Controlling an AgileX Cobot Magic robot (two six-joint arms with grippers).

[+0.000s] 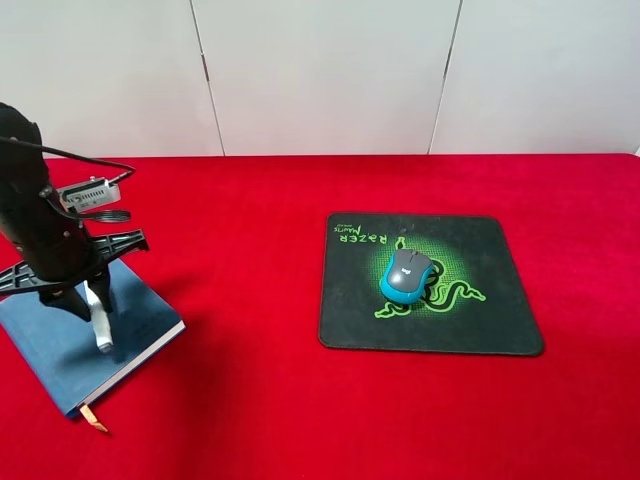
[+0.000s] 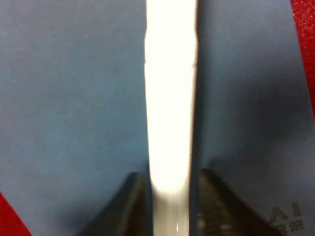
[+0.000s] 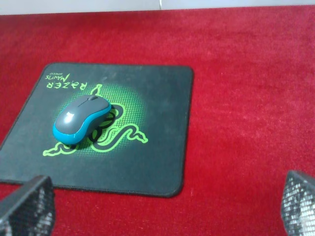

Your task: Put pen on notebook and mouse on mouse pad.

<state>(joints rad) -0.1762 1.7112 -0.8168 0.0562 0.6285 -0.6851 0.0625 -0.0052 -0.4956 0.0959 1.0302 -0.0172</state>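
Left wrist view: the left tool (image 2: pixel 170 196) is closed on the pen (image 2: pixel 170 98), its two dark fingers (image 2: pixel 125 206) pressed against either side of the white barrel. The pen runs straight out from between them over the blue cover of the notebook (image 2: pixel 74 108), which fills nearly all of this view. An embossed logo (image 2: pixel 284 219) shows on the cover close to one finger, and slivers of red cloth (image 2: pixel 302 14) appear past the notebook's edges.

In the exterior high view the left tool (image 1: pixel 88 296) hangs over the notebook (image 1: pixel 145 330) with the pen (image 1: pixel 99 318) slanting down from it, the lower end at the cover; whether it touches cannot be told. An orange ribbon (image 1: pixel 95 418) sticks out from the notebook's near corner.

Well apart from the notebook, to its right on the red desk (image 1: pixel 250 400), lies the mouse pad (image 1: pixel 470 320). The mouse (image 1: pixel 406 274) sits on it, on the green emblem.

The right tool (image 3: pixel 162 201) stands open, its two fingertips (image 3: pixel 27 204) wide apart above the desk, nearer the camera than the mouse pad (image 3: pixel 147 157). The mouse (image 3: pixel 81 118) lies beyond it, untouched.
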